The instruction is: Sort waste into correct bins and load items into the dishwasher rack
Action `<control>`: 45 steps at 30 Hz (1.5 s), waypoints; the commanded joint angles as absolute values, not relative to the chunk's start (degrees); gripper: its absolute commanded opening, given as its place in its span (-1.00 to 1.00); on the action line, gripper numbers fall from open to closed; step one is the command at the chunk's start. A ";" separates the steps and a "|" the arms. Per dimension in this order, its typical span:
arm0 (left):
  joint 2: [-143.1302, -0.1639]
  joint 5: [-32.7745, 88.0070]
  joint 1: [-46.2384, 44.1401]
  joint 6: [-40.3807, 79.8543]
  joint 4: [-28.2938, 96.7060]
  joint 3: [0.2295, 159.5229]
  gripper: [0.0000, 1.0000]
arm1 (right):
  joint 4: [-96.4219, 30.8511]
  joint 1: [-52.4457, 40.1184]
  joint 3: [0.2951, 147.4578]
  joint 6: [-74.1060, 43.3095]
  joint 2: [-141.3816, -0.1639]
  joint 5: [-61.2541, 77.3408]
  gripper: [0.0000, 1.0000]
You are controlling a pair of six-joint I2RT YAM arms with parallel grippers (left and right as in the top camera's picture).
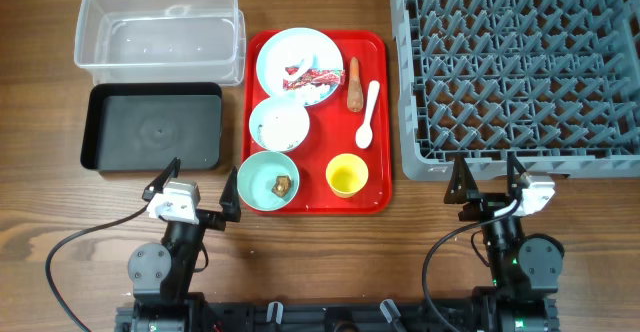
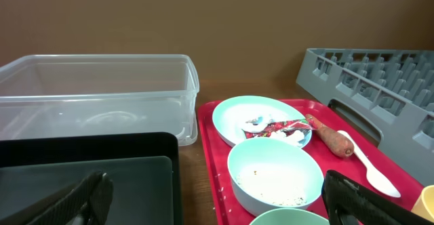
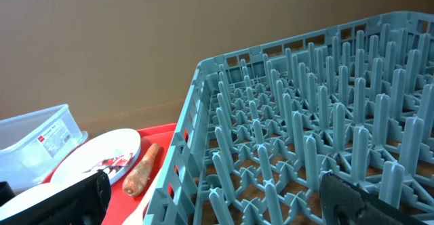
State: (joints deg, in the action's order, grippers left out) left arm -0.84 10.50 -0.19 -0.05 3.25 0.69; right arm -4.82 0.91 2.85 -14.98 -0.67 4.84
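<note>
A red tray [image 1: 377,122] holds a plate [image 1: 300,57] with a red wrapper [image 1: 306,77], a carrot [image 1: 353,84], a white spoon [image 1: 368,114], a white bowl [image 1: 279,123], a green bowl [image 1: 268,180] with a food scrap [image 1: 283,184], and a yellow cup [image 1: 347,175]. The grey dishwasher rack [image 1: 520,72] lies to the right. My left gripper [image 1: 199,185] is open below the black bin [image 1: 153,126]. Open too, my right gripper [image 1: 488,177] hovers at the rack's near edge. The left wrist view shows the plate [image 2: 261,120], carrot [image 2: 332,138] and white bowl [image 2: 274,174].
A clear plastic bin [image 1: 160,32] stands at the back left, behind the black bin. Cables trail from both arm bases along the table's front edge. Bare wood shows between tray and rack.
</note>
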 commanded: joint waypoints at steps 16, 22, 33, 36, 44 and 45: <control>-0.16 10.37 0.23 0.49 3.42 0.32 1.00 | -4.56 0.60 2.48 -15.42 -0.27 4.27 0.99; -0.16 10.37 0.23 0.49 3.42 0.32 1.00 | -4.56 0.60 2.48 -15.42 -0.27 4.27 0.99; -0.16 10.37 0.23 0.49 3.42 0.32 1.00 | -4.56 0.60 2.48 -15.40 -0.27 4.27 1.00; -0.16 10.37 0.23 0.49 3.42 0.32 1.00 | -4.56 0.60 2.48 -15.42 -0.27 4.27 1.00; -0.16 10.39 0.23 0.49 3.42 0.32 1.00 | -4.43 0.60 2.48 -15.00 -0.27 3.64 0.99; -0.16 10.39 0.23 0.49 3.42 0.32 1.00 | -3.57 0.60 2.50 -15.73 -0.27 2.57 0.99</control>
